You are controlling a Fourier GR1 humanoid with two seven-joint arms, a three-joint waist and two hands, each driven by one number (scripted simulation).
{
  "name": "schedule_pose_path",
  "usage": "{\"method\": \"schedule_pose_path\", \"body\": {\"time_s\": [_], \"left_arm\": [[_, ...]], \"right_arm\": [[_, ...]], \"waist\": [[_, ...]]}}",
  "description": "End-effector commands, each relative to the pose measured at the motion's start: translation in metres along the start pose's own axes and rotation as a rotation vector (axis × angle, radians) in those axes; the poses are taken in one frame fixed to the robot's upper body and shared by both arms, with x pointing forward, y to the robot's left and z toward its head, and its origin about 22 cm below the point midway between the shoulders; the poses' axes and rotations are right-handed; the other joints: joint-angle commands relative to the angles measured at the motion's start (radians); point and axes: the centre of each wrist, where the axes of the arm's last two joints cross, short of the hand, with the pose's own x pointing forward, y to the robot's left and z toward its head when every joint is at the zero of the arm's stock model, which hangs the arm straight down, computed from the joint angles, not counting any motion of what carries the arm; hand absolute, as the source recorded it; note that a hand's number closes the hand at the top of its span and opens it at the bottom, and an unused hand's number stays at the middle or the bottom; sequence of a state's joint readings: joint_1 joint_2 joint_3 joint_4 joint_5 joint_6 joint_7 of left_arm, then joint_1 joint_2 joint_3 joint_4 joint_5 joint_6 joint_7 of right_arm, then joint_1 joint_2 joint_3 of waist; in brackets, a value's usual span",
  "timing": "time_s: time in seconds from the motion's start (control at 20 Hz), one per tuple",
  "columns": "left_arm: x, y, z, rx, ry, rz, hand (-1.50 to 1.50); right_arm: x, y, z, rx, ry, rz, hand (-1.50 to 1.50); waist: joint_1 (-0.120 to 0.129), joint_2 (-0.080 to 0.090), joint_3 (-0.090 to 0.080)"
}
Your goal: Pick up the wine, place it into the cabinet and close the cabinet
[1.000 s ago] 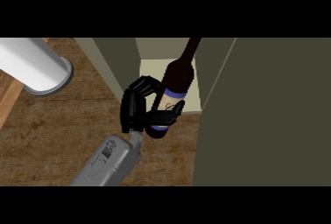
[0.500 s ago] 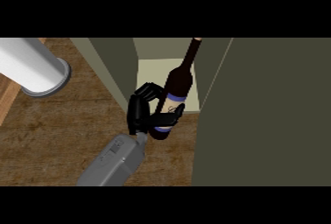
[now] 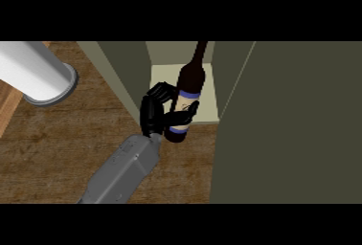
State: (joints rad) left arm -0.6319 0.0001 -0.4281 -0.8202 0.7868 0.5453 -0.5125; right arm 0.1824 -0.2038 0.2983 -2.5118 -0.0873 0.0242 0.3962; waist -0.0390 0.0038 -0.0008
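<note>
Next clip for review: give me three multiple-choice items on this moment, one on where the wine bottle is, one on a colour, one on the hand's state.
1. Where is the wine bottle?
A. flat on the counter
B. at the cabinet's opening
C. inside the white cylinder

2. What colour is the bottle's label?
A. pale with blue bands
B. red
C. green

3. What is the hand doing?
A. resting open
B. curled round the bottle
C. pushing the door

Key: 1 B, its neck reaches over the cabinet shelf. 2 A, blue bands edge the pale label. 3 B, fingers wrap its body.
</note>
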Motion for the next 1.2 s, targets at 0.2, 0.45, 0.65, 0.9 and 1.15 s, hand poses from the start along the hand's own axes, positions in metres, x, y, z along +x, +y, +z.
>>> {"method": "schedule_pose_path", "body": {"time_s": [0.2,0.45,0.65,0.9,1.15], "left_arm": [[0.015,-0.015,-0.027,0.038,0.028,0.009,1.5],[0.034,-0.029,-0.048,0.054,0.019,0.014,1.5],[0.032,-0.017,-0.059,0.058,0.008,0.002,1.5],[0.045,-0.02,-0.076,0.084,-0.027,-0.073,1.5],[0.054,-0.022,-0.086,0.15,-0.061,-0.209,1.5]], "right_arm": [[0.038,0.002,0.027,0.058,-0.053,-0.084,-1.5],[0.034,0.011,0.025,0.038,-0.071,-0.092,-1.5],[0.036,0.001,0.028,0.055,-0.06,-0.067,-1.5],[0.031,0.001,0.021,0.043,-0.062,-0.078,-1.5],[0.023,0.004,0.019,0.031,-0.052,-0.1,-1.5]], "waist": [[-0.001,0.0,0.0],[-0.015,0.001,0.0],[-0.002,0.0,0.001],[-0.004,0.005,0.0],[-0.002,0.003,0.001]]}}
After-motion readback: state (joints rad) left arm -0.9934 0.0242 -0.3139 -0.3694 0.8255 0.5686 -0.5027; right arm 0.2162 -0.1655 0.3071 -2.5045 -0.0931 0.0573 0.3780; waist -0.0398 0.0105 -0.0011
